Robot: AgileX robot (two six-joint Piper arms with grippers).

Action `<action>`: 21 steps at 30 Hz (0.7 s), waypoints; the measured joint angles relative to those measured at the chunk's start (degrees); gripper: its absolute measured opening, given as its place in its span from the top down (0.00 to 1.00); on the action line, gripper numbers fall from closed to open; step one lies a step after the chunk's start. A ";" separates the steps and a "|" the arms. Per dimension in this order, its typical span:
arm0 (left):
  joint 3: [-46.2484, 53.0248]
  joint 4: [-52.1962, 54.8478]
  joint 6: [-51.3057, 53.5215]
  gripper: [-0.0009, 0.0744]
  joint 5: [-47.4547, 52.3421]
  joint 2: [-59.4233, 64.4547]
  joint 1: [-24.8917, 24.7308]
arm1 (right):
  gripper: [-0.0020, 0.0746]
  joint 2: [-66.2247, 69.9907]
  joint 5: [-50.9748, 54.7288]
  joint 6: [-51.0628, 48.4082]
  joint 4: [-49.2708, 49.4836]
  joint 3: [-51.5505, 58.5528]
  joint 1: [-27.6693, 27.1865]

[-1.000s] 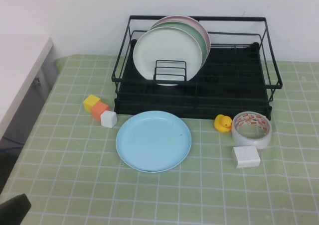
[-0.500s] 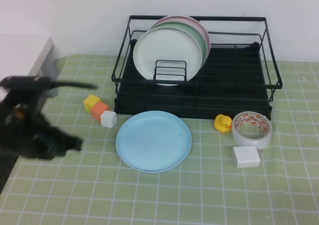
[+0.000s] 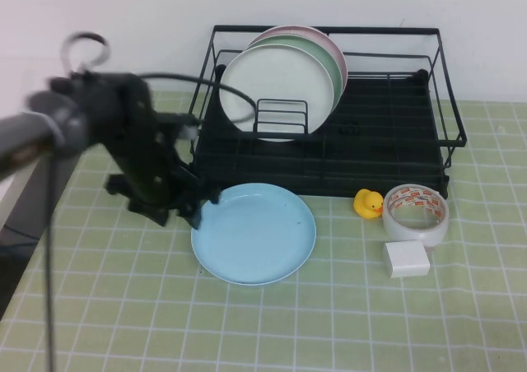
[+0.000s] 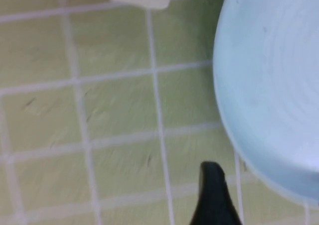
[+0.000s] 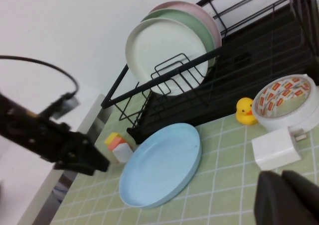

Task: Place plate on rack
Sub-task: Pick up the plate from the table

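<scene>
The light blue plate lies flat on the green checked cloth in front of the black wire rack. It also shows in the right wrist view and the left wrist view. My left gripper is low over the cloth at the plate's left rim. It looks open and empty, with one black fingertip just outside the rim. My right gripper is shut and empty, off to the right near the white block, and is out of the high view.
White, pale green and pink plates stand upright in the rack's left part. A yellow duck, a tape roll and a white block sit right of the plate. Small cubes sit left of it.
My left arm has swung in from the left edge of the view to the plate's left rim and now covers the cubes. The plate has not moved.
</scene>
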 joint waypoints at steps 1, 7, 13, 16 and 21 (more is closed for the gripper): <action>-0.79 -0.09 0.08 0.46 -0.73 1.72 -0.25 | 0.98 0.00 0.14 -0.16 0.00 0.00 0.00; -1.62 -0.55 0.21 0.51 -8.43 7.81 -1.14 | 0.98 0.00 0.41 -2.20 0.00 0.00 0.00; -1.62 -0.55 0.21 0.54 -12.69 10.08 -1.14 | 0.98 0.00 0.50 -2.44 0.00 0.00 0.00; -1.71 -0.55 0.21 0.54 -13.49 11.08 -1.14 | 0.98 0.00 0.50 -2.79 0.00 0.00 0.00; -1.85 -0.35 -1.27 0.55 -14.14 12.09 -1.14 | 0.98 0.00 0.54 -3.23 0.00 0.00 0.00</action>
